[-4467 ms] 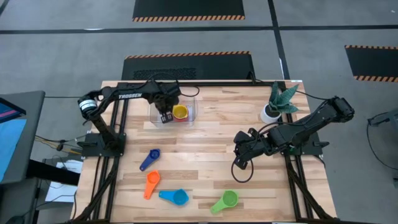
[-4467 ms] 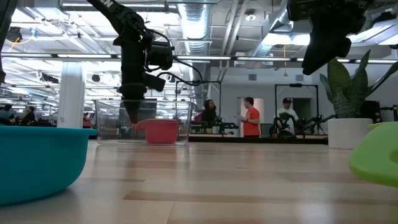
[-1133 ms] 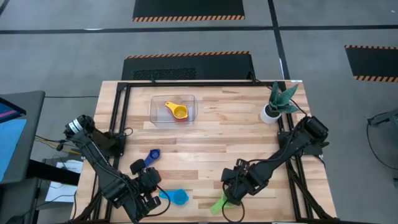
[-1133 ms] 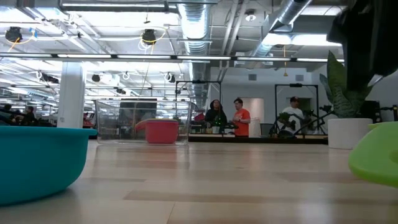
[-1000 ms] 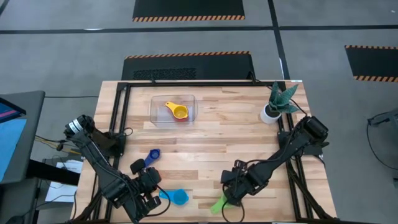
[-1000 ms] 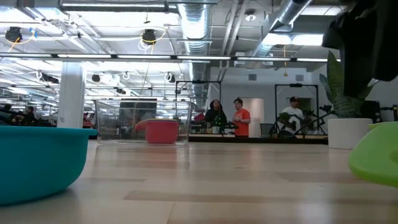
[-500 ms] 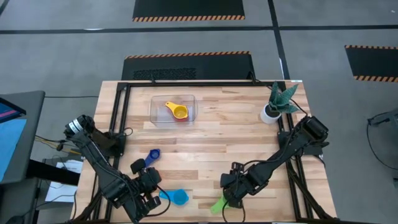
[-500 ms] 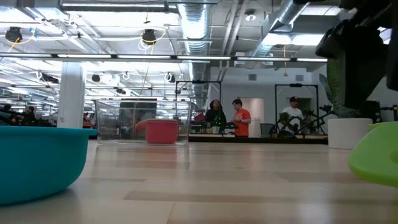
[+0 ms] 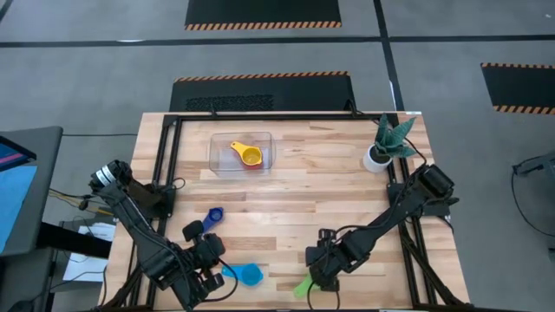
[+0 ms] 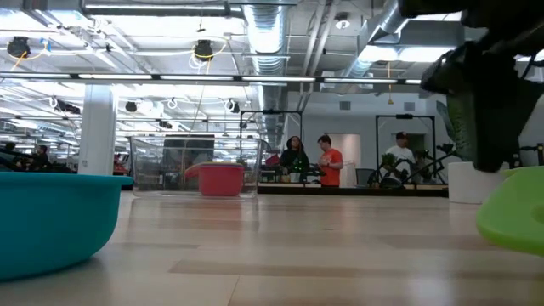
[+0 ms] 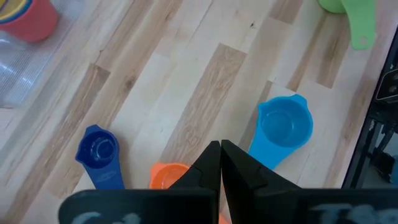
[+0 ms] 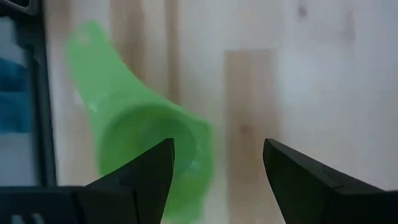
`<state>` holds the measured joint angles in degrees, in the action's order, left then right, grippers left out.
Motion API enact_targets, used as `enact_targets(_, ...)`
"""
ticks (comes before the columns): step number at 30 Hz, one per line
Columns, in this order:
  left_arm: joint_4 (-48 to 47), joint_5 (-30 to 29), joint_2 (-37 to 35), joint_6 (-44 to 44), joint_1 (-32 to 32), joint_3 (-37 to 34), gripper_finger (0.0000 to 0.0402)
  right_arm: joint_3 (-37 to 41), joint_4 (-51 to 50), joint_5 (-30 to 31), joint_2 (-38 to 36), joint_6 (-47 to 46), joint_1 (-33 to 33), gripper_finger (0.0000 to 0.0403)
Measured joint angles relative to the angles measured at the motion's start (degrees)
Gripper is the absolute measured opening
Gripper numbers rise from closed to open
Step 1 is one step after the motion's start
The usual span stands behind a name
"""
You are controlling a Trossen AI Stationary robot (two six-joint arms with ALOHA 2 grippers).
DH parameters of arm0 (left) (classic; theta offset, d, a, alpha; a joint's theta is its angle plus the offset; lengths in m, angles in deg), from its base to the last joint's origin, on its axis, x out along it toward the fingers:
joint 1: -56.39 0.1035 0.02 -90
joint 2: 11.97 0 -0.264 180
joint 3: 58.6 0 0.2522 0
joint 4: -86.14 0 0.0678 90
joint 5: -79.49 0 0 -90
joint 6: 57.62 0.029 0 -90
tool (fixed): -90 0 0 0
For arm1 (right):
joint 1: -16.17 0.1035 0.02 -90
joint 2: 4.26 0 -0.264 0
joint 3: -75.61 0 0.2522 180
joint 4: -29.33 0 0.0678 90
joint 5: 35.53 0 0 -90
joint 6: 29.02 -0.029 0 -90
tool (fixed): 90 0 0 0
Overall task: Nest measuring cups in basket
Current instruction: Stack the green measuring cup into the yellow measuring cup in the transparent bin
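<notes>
The clear basket [image 9: 241,153] stands at the far middle with a yellow cup [image 9: 250,156] nested in a red cup [image 10: 219,180]. A dark blue cup [image 9: 209,218], an orange cup [image 11: 169,175], a light blue cup [image 9: 246,275] and a green cup [image 9: 302,287] lie on the table near its front edge. My left gripper [image 11: 219,148] is shut right over the orange cup, hiding most of it. My right gripper [image 12: 217,149] is open over the green cup [image 12: 146,134], one finger [image 12: 140,171] over its bowl. My left gripper's shut fingers stand well above the orange cup beside its bowl [image 11: 177,171], pointing down. They do not touch it. My right gripper stands above the green cup; whether it touches the cup I cannot tell.
A white pot with a plant [image 9: 381,149] stands at the far right. The black frame rails [image 9: 165,173] run along the table's left and right sides. Bare wood lies between the basket and the loose cups. People stand in the room far behind the table [image 10: 327,161].
My right gripper has gone a little toward the table's near-left and down toward the green cup, opening wider. The cups have kept still, but my left gripper has gone from the basket to over the orange cup.
</notes>
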<state>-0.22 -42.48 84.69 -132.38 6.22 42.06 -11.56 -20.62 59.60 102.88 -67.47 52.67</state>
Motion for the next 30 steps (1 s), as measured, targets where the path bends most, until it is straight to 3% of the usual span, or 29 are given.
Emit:
enact_targets(12, 0.3, 0.3, -0.1, -0.1, 0.0, -1.7, 0.0000, -0.7, 2.0, -3.0, 7.2, -3.8, -0.3, 0.0259)
enact_targets(16, 0.4, 0.8, -0.1, -0.1, 0.0, -1.9, 0.0000, -0.6, 1.9, -2.3, 7.0, -7.4, -1.2, 0.0193)
enact_targets(21, 0.4, 0.6, -0.1, -0.1, 0.0, -1.9, 0.0000, -0.3, 2.6, -2.7, 5.9, -8.3, -3.4, 0.0040)
enact_targets(30, 0.3, 0.1, 0.0, -0.1, 0.0, -1.9, 0.0000, -2.9, 3.6, -1.1, 1.2, -8.2, -10.8, 0.0028)
